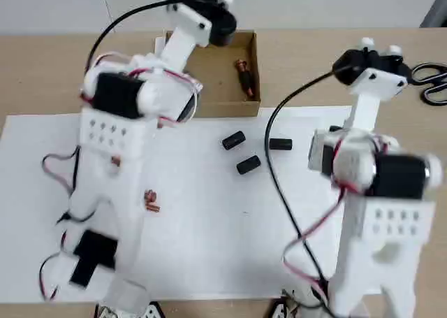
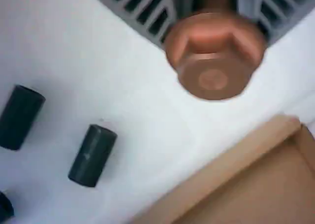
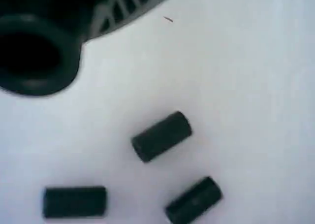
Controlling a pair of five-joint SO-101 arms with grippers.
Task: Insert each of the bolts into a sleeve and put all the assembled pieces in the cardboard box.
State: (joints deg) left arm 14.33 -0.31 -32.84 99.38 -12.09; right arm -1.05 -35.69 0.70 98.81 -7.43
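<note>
1. The left end effector (image 2: pixel 211 0) is clenched on a copper bolt (image 2: pixel 212 56); the right end effector (image 3: pixel 59 17) grasps a black sleeve (image 3: pixel 34 56), with loose sleeves (image 3: pixel 161 136) beneath it.
2. Insertion seems in hand: next, align the bolt with the sleeve's bore.

We see a copper bolt (image 2: pixel 212 56) pinched in the left claw (image 2: pixel 211 7), hex head outward, just beside the open cardboard box (image 1: pixel 209 103). The right claw (image 3: pixel 74 12) grips a black sleeve (image 3: pixel 34 56), bore showing. Three loose sleeves (image 1: pixel 234 140), (image 1: pixel 281 145), (image 1: pixel 248 165) lie flat near the box, spare bolts (image 1: pixel 151 201) lie well apart from them, and a copper-headed piece (image 1: pixel 244 77) lies inside it.
</note>
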